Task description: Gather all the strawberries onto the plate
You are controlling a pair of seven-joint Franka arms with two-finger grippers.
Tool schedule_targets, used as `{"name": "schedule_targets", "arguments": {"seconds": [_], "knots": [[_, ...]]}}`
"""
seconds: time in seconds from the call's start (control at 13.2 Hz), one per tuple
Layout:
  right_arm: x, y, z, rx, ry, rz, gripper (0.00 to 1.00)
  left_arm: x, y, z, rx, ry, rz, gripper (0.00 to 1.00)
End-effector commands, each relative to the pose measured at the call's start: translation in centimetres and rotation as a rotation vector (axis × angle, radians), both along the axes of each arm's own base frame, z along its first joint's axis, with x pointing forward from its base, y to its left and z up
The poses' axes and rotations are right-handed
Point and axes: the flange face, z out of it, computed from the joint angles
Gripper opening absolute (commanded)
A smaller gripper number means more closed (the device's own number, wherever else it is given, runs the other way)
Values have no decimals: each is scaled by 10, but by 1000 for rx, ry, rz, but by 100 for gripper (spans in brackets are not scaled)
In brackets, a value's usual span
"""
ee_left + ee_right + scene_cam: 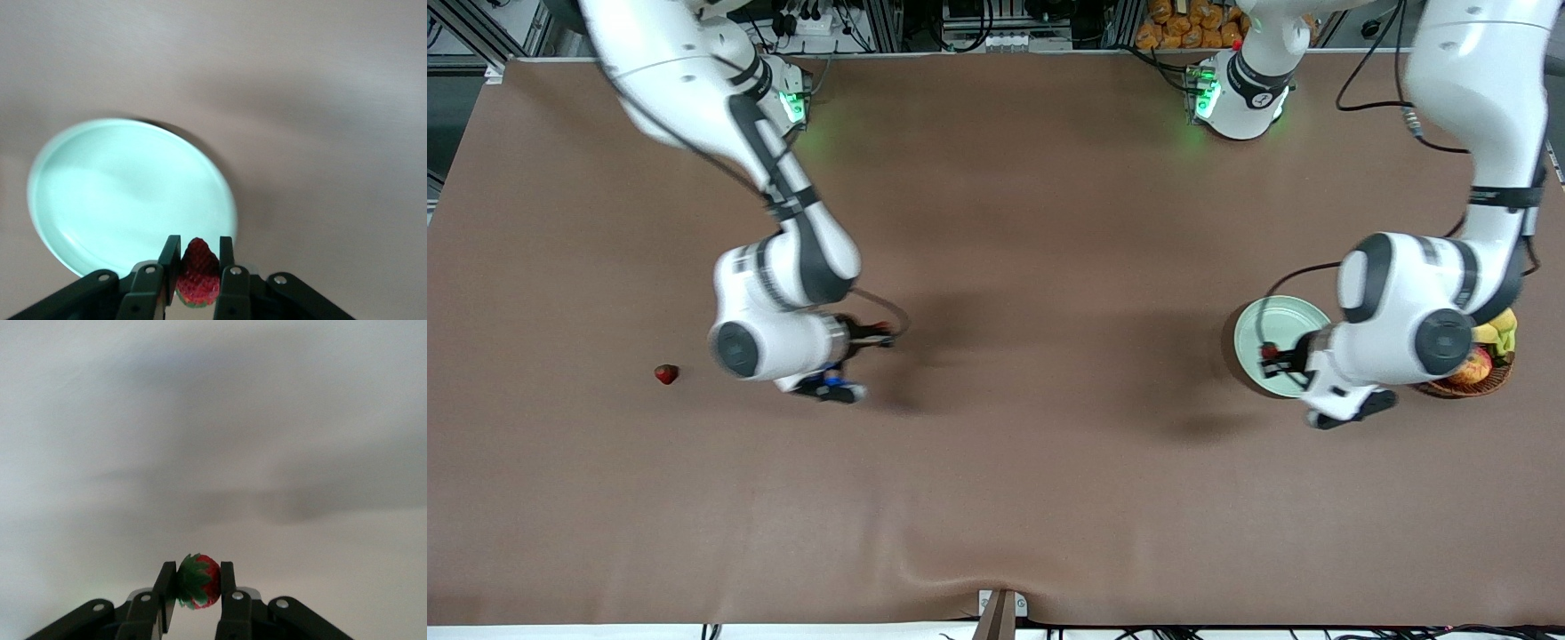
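The left end effector [198, 270] is gripping a strawberry [198, 273] over the plate [80, 193]. The right end effector [197, 587] is gripping another [199, 581] above the bench [996, 489]. A third [665, 374] is lying toward the right arm's end. They look light and soft; grip the sides gently.

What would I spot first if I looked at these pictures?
Probably both arms each pinching a tiny red strawberry: the left end effector holds one strawberry at the rim of the mint-green plate, and the right end effector carries another above bare table. A third strawberry lies alone toward the right arm's end.
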Motion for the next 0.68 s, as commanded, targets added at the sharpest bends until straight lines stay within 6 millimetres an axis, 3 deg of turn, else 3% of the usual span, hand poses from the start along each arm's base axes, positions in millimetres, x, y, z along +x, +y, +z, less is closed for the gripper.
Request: {"name": "schedule_targets", "arguments": {"seconds": [0.0,0.15,0.23,0.38,0.46,0.53,0.61], "knots": [[-19,54,-21,45,13,-135,0,-12,40,-28,-24,-48,-101,6],[-29,81,-39,71,-26,-190,0,-14,61,-42,-41,-52,-132,15],[-36,92,-48,86,-23,-216,0,-15,61,-42,-45,-51,-131,34],[-43,106,-55,125,-22,-282,0,-15,60,-41,-51,-52,-120,98],[-43,107,-54,143,-16,-312,17,-14,60,-38,-50,-56,-120,100],[-39,100,-55,152,-2,-346,54,-14,64,-34,-52,-62,-121,100],[-31,90,-52,154,0,-373,84,-13,62,-25,-56,-69,-117,100]]}}
